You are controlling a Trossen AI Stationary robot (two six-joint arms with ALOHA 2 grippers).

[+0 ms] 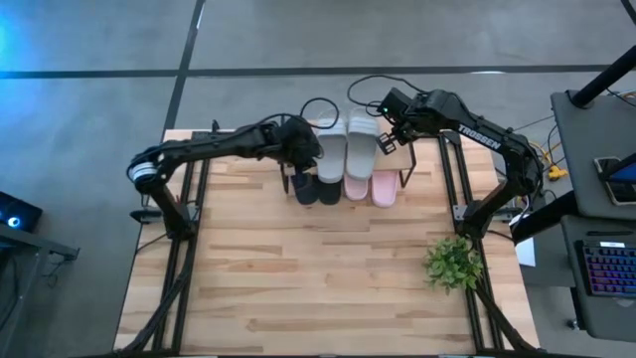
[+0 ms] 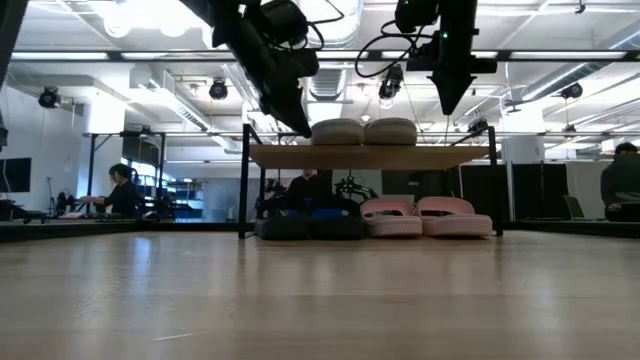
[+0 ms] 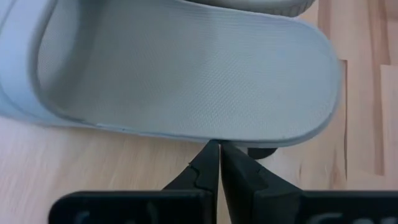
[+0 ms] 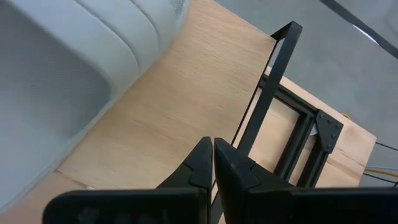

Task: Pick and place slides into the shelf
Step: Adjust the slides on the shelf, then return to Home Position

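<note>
The shelf point(image 1: 393, 164) stands at the table's far edge. Two light grey slides point(image 1: 331, 149) point(image 1: 361, 147) lie side by side on its plank top point(image 2: 370, 155). On its lower level are two black slides point(image 2: 300, 226) and two pale pink slides point(image 2: 425, 215). My left gripper point(image 3: 219, 147) is shut, its tips at the left grey slide's point(image 3: 186, 74) outer long edge, on the shelf's left side. My right gripper point(image 4: 213, 144) is shut and hovers above the plank's right end point(image 4: 168, 118), beside the right grey slide point(image 4: 56, 81). My left gripper's shut fingertips point(image 3: 211, 152) stand at the outer side edge of the left grey slide's sole point(image 3: 205, 134), coming from the table's left and slanting down. The slide lies flat on the shelf's plank. Whether the tips truly touch the edge I cannot tell.
A small green plant point(image 1: 454, 264) stands near the table's right edge. Cables point(image 1: 318, 104) loop behind the shelf. The shelf's black metal frame point(image 4: 267, 93) is close under my right gripper. People point(image 2: 120, 190) sit in the room beyond. Bare wood point(image 1: 318, 278) spreads across the near half.
</note>
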